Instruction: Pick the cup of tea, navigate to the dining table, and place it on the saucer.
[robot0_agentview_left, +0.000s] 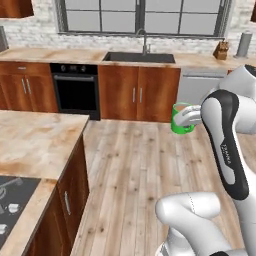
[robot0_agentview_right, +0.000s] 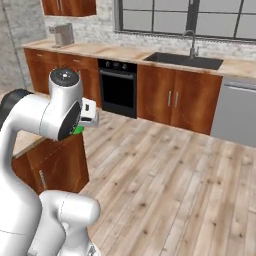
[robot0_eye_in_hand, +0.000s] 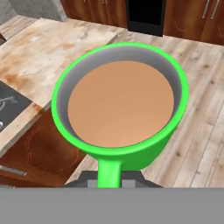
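Note:
The cup of tea (robot0_eye_in_hand: 120, 109), a bright green mug full of brown liquid, hangs in the air over the wood floor. Its handle (robot0_eye_in_hand: 108, 173) points back into my gripper (robot0_eye_in_hand: 109, 180), which is shut on it. From the left base view the cup (robot0_agentview_left: 178, 125) sits just past the gripper (robot0_agentview_left: 187, 117), level with the lower cabinets. In the right base view my arm hides all but a green sliver of the cup (robot0_agentview_right: 78, 129), under the gripper (robot0_agentview_right: 90, 114). The dining table and the saucer are out of view.
An island counter (robot0_agentview_left: 35, 145) with a black cooktop (robot0_agentview_left: 10, 200) stands close on the left, its corner to the left of the cup (robot0_eye_in_hand: 48, 52). Along the far wall are an oven (robot0_agentview_left: 75, 90), a sink (robot0_agentview_left: 140, 57) and a dishwasher (robot0_agentview_left: 200, 85). Wood floor (robot0_agentview_left: 140, 165) lies between.

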